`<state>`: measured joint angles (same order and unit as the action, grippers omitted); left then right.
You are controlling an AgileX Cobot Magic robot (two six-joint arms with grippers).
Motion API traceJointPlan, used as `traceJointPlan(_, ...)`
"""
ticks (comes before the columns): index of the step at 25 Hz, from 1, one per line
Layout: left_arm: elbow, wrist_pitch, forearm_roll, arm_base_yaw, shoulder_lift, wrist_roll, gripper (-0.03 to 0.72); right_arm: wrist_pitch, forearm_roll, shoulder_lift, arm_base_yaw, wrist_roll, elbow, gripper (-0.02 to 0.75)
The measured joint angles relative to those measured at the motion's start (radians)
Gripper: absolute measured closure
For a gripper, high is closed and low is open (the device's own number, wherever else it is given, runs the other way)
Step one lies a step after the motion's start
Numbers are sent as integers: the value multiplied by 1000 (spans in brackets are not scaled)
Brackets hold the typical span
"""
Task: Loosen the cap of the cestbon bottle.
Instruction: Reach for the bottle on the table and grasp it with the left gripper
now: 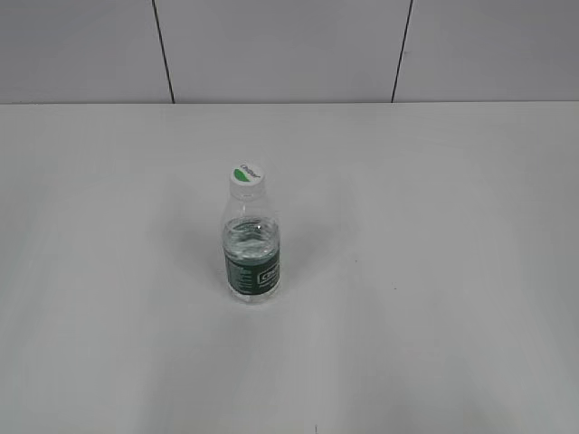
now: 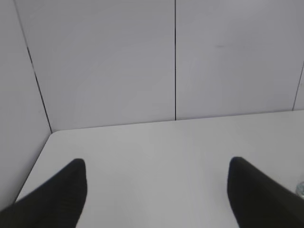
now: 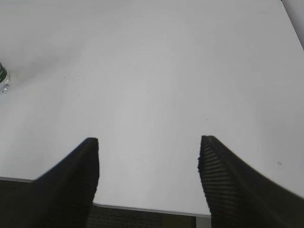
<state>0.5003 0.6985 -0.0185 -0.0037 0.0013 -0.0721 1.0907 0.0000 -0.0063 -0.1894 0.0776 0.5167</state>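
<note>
The cestbon bottle stands upright near the middle of the white table, clear plastic with a dark green label band. Its white cap with a green leaf mark sits on top. No arm shows in the exterior view. My left gripper is open and empty over the table's far left part; a sliver of the bottle shows at the right edge. My right gripper is open and empty above the table's near edge; the bottle's base shows at the far left edge.
The white table reaches back to a grey panelled wall. In the left wrist view the wall stands close behind the table's rounded far left corner. The table's front edge lies just under my right gripper.
</note>
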Motion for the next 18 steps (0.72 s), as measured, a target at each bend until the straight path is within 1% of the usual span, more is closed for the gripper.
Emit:
traceJointPlan(8, -189, -387, -6, 0, 106, -3, 141, 0, 0, 0, 0, 0, 0, 234)
traceJointPlan(15, -239, -633, -11, 0, 328, -3, 142, 0, 0, 0, 0, 0, 0, 234)
traceJointPlan(18, -260, -758, -14, -16, 454, -3, 146, 0, 0, 0, 0, 0, 0, 234)
